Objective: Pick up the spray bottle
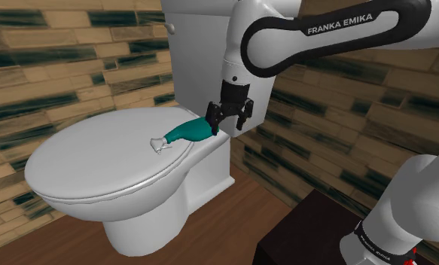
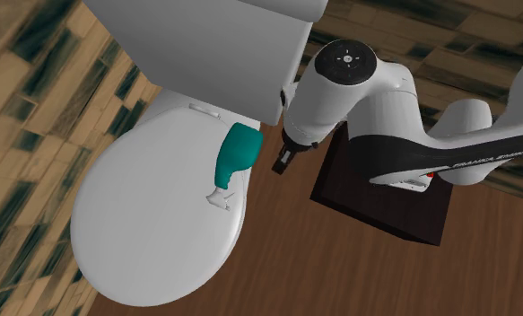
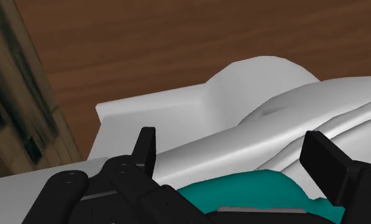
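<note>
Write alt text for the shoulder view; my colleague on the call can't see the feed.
A black end effector, fingers open, hovers at the base end of a teal spray bottle lying on its side on a closed white toilet lid. The white arm reaches in from above, with tan-and-dark plank walls and a wood floor behind.

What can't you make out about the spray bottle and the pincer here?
- Wrist view: the spray bottle is mostly cut off by the bottom edge.
- Shoulder view: the pincer covers the bottle's base, so contact is unclear.
- Second exterior view: the arm hides most of the pincer.
</note>
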Robot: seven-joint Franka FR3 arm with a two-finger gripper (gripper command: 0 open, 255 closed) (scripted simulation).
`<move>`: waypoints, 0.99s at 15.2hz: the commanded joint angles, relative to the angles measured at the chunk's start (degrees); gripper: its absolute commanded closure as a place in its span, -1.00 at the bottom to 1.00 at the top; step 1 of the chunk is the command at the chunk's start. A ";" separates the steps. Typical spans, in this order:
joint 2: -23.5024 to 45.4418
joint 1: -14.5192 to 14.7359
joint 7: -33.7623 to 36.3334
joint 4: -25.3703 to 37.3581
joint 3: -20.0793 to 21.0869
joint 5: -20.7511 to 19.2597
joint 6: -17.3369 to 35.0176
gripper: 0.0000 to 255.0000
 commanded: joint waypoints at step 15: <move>31.86 7.92 20.98 33.79 7.29 -15.59 1.33 -1.00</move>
